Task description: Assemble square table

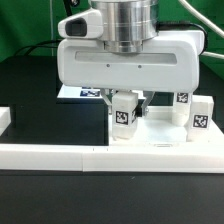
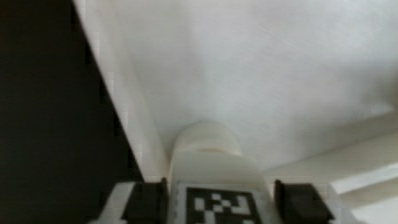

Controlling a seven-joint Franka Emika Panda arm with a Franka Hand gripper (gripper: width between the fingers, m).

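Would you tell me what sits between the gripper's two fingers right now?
A white tagged leg stands between the fingers, on the tabletop; the wrist view shows it best.

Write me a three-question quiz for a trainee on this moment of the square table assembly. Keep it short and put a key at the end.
1. True or false: the gripper has a tagged white leg between its fingers.
2. Which is the surface under that leg in the wrist view? A) the black table B) the white tabletop C) the marker board
3. How many other tagged legs stand upright at the exterior view's right of the gripper?

Key:
1. True; the fingers flank the leg on both sides, though full contact cannot be confirmed.
2. B
3. Two, one behind the other.
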